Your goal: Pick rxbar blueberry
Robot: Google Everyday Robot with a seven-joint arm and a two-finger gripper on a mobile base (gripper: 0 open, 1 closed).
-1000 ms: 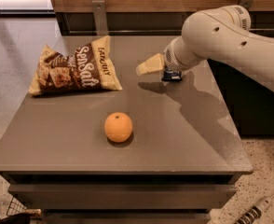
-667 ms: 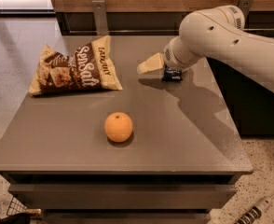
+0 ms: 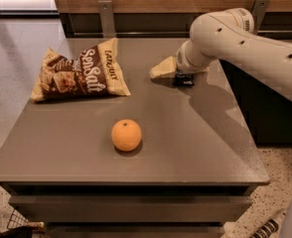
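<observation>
The rxbar blueberry (image 3: 183, 80) is a small dark-blue bar lying on the grey table (image 3: 185, 148) at the back right, partly hidden under my arm. My gripper (image 3: 162, 69) shows as a cream wedge pointing left, low over the table, just to the left of the bar. My white arm (image 3: 235, 38) comes in from the right and covers the bar's upper edge. I cannot tell whether the gripper touches the bar.
A large tan-and-brown chip bag (image 3: 79, 75) lies flat at the back left. An orange (image 3: 126, 135) sits near the table's middle front. A dark wall with metal brackets (image 3: 106, 16) runs behind the table. The floor drops off on the left and right.
My arm and gripper have shifted slightly lower over the bar. The chip bag and the orange have not moved.
</observation>
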